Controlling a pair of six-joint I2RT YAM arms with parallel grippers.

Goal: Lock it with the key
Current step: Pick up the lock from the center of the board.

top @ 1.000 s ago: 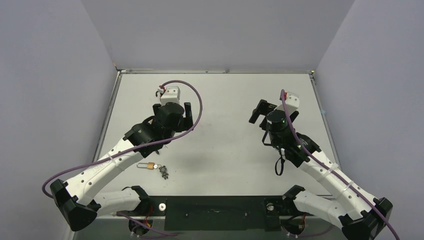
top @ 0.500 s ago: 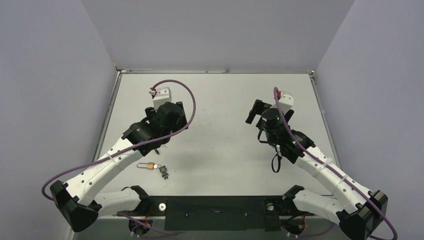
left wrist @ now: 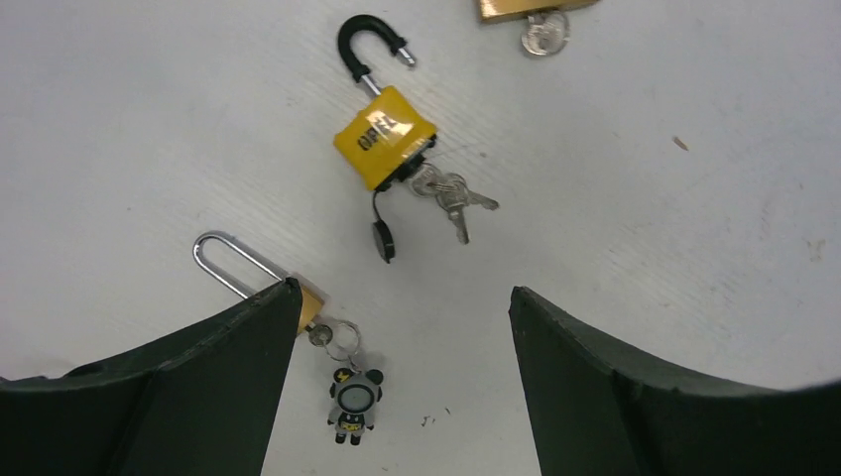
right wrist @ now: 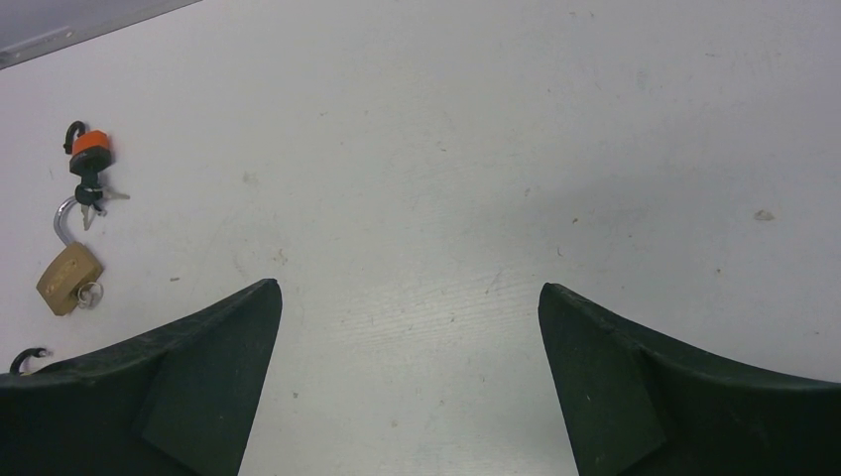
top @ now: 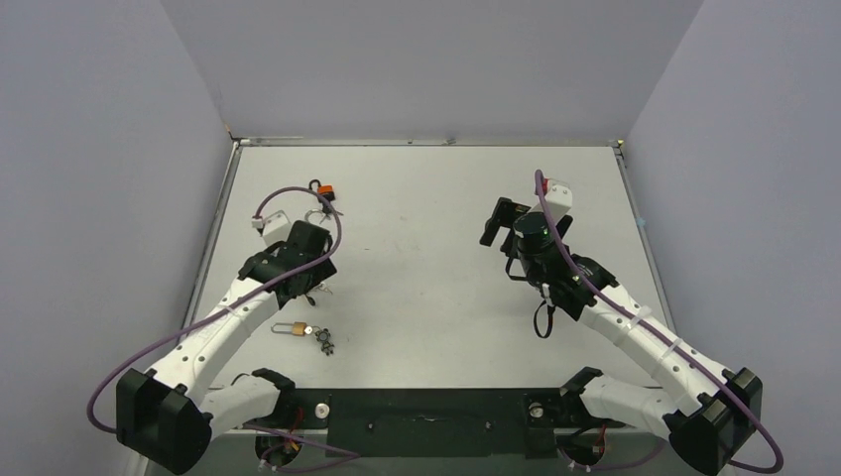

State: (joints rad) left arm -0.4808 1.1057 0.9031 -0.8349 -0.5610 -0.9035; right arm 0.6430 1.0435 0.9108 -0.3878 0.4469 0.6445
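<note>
White counter [top: 446,317] holds, nearest, a brass padlock with bear charm [top: 296,328], then just beyond it, centred ahead of the wide-spread left tool [left wrist: 404,288], the yellow padlock [left wrist: 385,136], its unlatched black shackle [left wrist: 365,40] pointing far, its keys [left wrist: 451,193] near-right, while the even wider right tool [right wrist: 408,286] hovers well right.

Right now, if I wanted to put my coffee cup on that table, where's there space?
The bare middle of the table, between the left arm and right arm, is free, and so is the far right corner. The left side is crowded: orange padlock, yellow padlock, small brass padlock and key charm.
</note>
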